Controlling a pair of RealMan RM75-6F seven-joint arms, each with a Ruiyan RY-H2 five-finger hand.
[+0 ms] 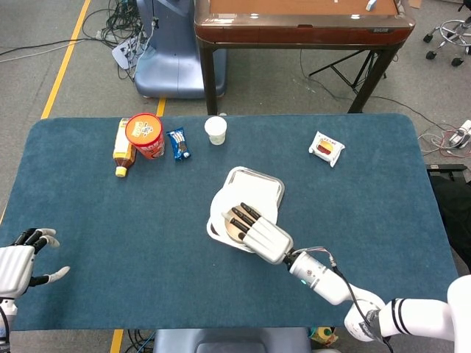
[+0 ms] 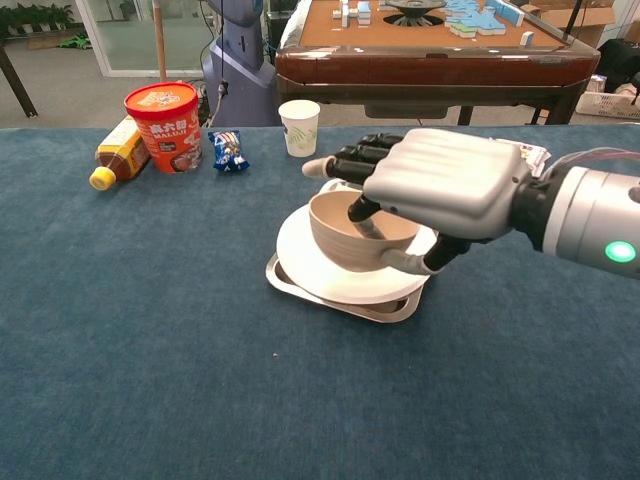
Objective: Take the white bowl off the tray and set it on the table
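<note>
The white bowl (image 2: 343, 238), tan inside, hangs tilted above the white plate (image 2: 299, 243) that lies on the metal tray (image 2: 281, 273). My right hand (image 2: 440, 185) grips the bowl's rim, fingers inside and thumb under the outer wall. From the head view the right hand (image 1: 261, 235) covers most of the bowl (image 1: 234, 230), which is over the near part of the plate (image 1: 218, 209); the tray's (image 1: 259, 184) far edge lies bare. My left hand (image 1: 18, 265) hovers at the table's near left corner, fingers spread, holding nothing.
Along the far side stand a red noodle cup (image 1: 144, 135), a yellow-capped bottle (image 1: 123, 147) lying flat, a blue snack packet (image 1: 178, 144) and a paper cup (image 1: 215, 130). A wrapped snack (image 1: 327, 148) lies at the far right. A wooden game table stands beyond the blue table.
</note>
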